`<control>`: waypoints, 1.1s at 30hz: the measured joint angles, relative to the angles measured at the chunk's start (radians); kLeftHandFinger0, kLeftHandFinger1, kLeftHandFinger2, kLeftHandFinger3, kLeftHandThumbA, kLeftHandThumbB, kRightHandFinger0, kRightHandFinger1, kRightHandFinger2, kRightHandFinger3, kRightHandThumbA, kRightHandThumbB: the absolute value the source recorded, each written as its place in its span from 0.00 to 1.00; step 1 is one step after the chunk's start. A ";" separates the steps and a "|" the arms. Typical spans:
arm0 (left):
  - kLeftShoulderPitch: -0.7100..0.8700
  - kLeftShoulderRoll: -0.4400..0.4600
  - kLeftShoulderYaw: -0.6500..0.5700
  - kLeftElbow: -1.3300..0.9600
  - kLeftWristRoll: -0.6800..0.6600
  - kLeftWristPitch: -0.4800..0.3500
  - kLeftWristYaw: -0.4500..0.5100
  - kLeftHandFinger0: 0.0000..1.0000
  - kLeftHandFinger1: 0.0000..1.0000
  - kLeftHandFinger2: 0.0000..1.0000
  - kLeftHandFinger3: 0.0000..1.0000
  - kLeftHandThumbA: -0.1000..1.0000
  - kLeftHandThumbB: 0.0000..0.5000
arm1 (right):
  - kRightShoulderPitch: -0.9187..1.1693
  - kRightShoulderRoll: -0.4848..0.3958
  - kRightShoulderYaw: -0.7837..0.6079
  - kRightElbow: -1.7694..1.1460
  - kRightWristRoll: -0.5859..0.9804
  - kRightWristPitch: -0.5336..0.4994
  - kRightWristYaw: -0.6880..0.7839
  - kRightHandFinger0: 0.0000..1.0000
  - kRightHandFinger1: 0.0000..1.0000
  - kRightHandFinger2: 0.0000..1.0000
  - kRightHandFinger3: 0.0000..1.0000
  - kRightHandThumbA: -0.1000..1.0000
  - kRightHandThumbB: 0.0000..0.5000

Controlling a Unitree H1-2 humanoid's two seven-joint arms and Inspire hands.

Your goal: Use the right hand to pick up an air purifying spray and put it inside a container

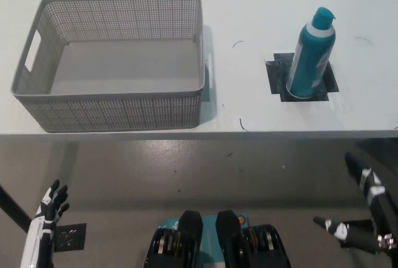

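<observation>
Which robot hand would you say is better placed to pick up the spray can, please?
The right robot hand: it sits open below the table edge on the teal spray can's side, while the left robot hand is far across.

White table (261,0) — black tape square (278,76) on it; grey floor (186,175) below.

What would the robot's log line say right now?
teal spray can: upright on table | grey basket: empty | right robot hand: low, open | left robot hand: resting
</observation>
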State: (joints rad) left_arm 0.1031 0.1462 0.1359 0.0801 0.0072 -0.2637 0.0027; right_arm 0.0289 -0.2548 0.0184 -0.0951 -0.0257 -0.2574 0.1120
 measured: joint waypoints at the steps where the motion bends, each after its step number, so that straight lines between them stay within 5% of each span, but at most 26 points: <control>1: 0.001 0.000 0.001 0.001 0.000 -0.002 0.000 1.00 1.00 1.00 1.00 1.00 0.46 | -0.023 0.000 -0.003 -0.019 0.000 0.014 0.000 1.00 1.00 1.00 1.00 1.00 0.95; 8: 0.005 -0.001 0.001 0.016 -0.001 -0.017 0.000 1.00 1.00 1.00 1.00 1.00 0.45 | -0.186 -0.007 -0.033 -0.045 -0.014 0.130 -0.003 1.00 1.00 1.00 1.00 1.00 0.90; 14: 0.019 -0.008 0.009 0.026 -0.001 -0.035 0.000 1.00 1.00 1.00 1.00 1.00 0.44 | -0.351 0.002 -0.058 0.076 -0.020 0.184 -0.010 1.00 1.00 1.00 1.00 1.00 1.00; 33: 0.026 -0.023 0.021 0.030 0.000 -0.061 0.000 1.00 1.00 1.00 1.00 1.00 0.48 | -0.668 0.070 -0.110 0.509 -0.019 0.210 -0.089 1.00 1.00 1.00 1.00 1.00 1.00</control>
State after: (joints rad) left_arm 0.1287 0.1229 0.1569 0.1106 0.0070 -0.3251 0.0031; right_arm -0.6393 -0.1847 -0.0913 0.4139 -0.0449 -0.0476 0.0226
